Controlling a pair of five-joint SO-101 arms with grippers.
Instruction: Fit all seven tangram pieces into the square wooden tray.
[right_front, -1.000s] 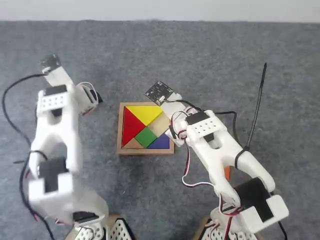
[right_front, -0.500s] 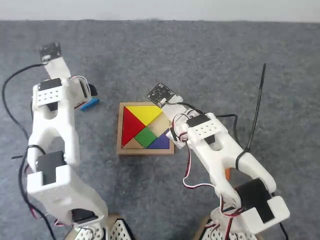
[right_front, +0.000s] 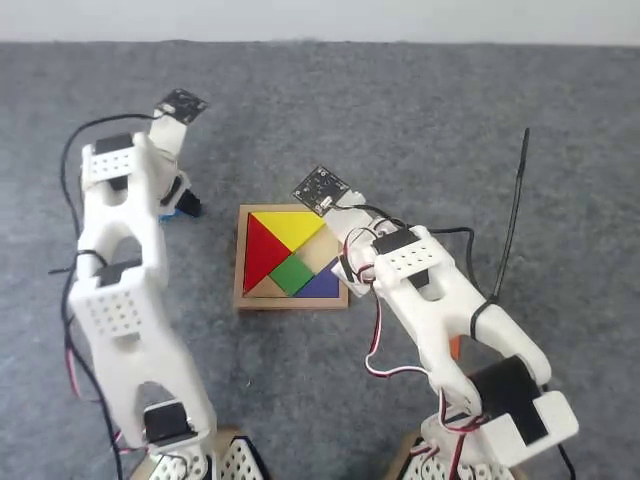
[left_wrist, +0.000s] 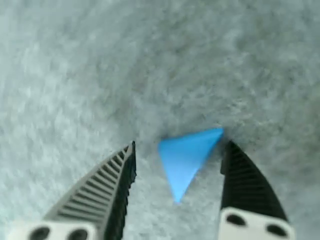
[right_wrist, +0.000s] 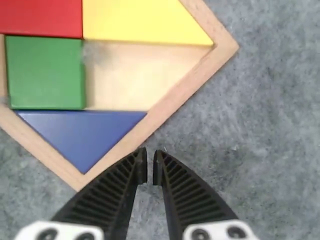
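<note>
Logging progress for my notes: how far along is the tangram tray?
Done: red, yellow, green and dark blue pieces sit in the tray. In hand: the open left hand straddles a light blue triangle on the carpet. Left: bare wood gaps in the tray.

We find the bench covered in grey, felt-like fabric. The square wooden tray lies flat on it near the middle. A light-blue triangle lies on the fabric, apart from the tray, beyond its left edge
</note>
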